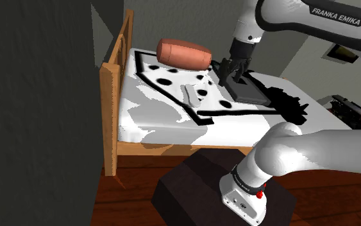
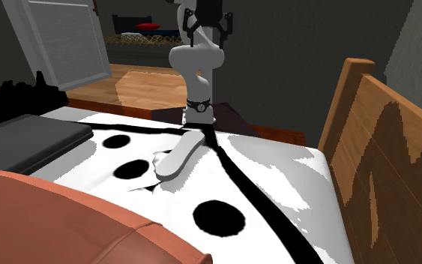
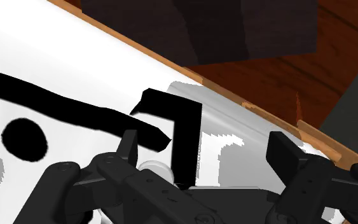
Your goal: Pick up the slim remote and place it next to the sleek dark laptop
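Note:
The slim remote [image 1: 193,94] is drawn white and lies flat on the spotted bed cover, in the middle of the bed; in the second exterior view the remote [image 2: 178,157] points toward the bed's foot. The dark laptop [image 1: 247,90] lies closed to the shoulder view's right of it, also seen as a dark grey slab [image 2: 28,139]. My gripper [image 1: 232,70] hangs open high above the spotted cover, apart from the remote. In the wrist view the gripper [image 3: 206,153] holds nothing, its fingers [image 3: 130,146] standing wide apart over the cover's black border.
A salmon bolster pillow [image 1: 184,53] lies at the bed's head beside the wooden headboard [image 1: 116,77]. My dark stand [image 1: 204,186] sits on the wood floor by the bed's side. A black jagged object [image 1: 292,106] lies past the laptop.

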`<state>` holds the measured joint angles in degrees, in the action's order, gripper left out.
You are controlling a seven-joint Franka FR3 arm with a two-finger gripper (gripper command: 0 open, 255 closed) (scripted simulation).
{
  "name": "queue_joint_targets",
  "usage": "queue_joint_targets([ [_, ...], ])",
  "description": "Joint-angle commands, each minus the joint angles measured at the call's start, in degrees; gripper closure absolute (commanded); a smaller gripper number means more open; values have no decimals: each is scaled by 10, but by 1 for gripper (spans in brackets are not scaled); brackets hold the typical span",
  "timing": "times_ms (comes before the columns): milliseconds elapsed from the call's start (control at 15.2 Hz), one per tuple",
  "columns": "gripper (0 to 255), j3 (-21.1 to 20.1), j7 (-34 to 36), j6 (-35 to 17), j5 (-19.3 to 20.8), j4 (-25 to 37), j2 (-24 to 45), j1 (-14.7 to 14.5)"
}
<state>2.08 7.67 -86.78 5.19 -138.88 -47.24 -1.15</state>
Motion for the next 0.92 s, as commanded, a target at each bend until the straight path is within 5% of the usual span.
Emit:
queue_joint_targets([
  [0,0,0,0,0,0,0,0,0],
  [858,0,60,37,-251,-2,3,227,40],
])
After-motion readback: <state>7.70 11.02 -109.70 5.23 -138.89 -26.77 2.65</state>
